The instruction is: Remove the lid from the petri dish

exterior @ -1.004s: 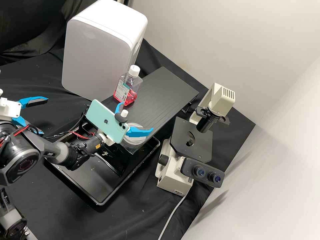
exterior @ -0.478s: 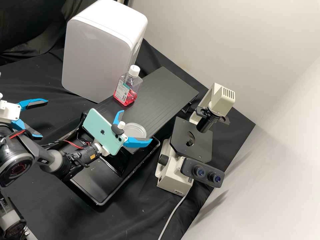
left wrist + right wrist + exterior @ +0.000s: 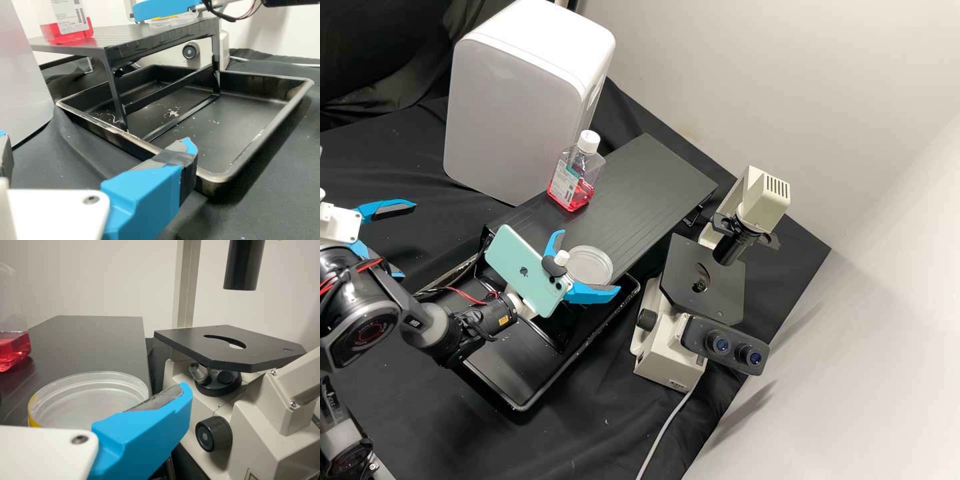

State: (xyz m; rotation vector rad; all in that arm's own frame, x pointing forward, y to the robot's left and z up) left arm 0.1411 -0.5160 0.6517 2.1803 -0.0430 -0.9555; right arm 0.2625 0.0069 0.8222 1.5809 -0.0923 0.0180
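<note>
A clear round petri dish with its lid on rests at the near end of the black platform. My right gripper is open around it at dish height, one blue finger on each side, neither visibly touching it. In the right wrist view the dish lies just beyond my blue finger. My left gripper is open and holds nothing, at the far left over the black cloth. In its own view, the left gripper faces the black tray.
A flask of red liquid stands on the platform's far part, before a white box. A microscope sits close to the right of the dish. The black tray lies under the platform's near end.
My right gripper has drawn back toward the near left and sunk a little; its near finger no longer crosses the dish. The dish stays on the platform. The left arm has barely shifted.
</note>
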